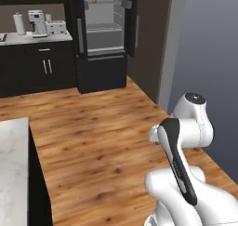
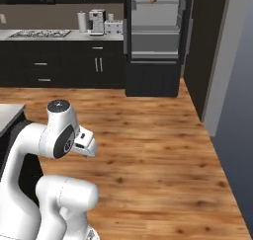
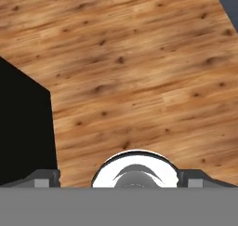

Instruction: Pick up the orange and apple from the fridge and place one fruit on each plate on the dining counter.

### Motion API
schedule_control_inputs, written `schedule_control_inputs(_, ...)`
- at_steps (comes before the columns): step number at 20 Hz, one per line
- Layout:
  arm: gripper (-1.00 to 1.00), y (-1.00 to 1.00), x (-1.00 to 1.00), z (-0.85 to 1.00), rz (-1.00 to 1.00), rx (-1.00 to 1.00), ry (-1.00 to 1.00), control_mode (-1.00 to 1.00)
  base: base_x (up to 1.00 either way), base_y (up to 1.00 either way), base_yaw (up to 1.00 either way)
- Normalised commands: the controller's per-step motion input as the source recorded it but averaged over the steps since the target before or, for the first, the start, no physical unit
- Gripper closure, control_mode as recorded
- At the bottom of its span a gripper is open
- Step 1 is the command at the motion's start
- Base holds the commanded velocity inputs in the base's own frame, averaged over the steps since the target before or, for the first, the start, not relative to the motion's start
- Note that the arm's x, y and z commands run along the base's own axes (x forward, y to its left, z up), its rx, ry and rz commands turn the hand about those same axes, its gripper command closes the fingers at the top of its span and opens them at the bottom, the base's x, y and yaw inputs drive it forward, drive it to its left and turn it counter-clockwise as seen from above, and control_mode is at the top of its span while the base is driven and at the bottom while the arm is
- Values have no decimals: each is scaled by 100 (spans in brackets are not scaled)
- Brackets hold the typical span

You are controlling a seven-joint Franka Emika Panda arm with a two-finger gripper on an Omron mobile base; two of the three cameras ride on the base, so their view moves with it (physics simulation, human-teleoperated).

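The fridge point(image 1: 104, 29) point(image 2: 154, 36) stands open at the far side of the room, its pale interior and grey shelves showing. One small orange-yellow fruit point(image 1: 94, 1) point(image 2: 153, 0) rests on an upper shelf; it is too small to tell whether it is the orange or the apple. A corner of the marbled dining counter point(image 1: 11, 164) point(image 2: 9, 113) shows to my left. The plates are out of view. My gripper point(image 3: 120, 181) hangs open over the wooden floor, fingertips point(image 3: 44, 179) wide apart, nothing between them. The arm is folded close to the base.
Wood floor point(image 1: 102, 127) stretches between me and the fridge. Dark wall cabinets carry a counter with a paper towel roll point(image 1: 19, 23), coffee machine point(image 1: 37, 23) and toaster point(image 1: 56, 27). A grey wall point(image 1: 209, 57) lies to the right. The dining counter's dark base point(image 3: 23, 127) is beside the hand.
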Motion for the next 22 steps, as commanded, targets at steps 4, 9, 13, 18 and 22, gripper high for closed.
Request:
schedule_control_inputs(4,-100,0,0,0,0,0,0,100,100,-27,2)
schedule_control_inputs(9,-100,0,0,0,0,0,0,100,100,-25,0)
schedule_control_inputs(13,-100,0,0,0,0,0,0,100,100,-23,0)
schedule_control_inputs(18,-100,0,0,0,0,0,0,100,100,-30,1)
schedule_control_inputs(22,-100,0,0,0,0,0,0,100,100,-39,3)
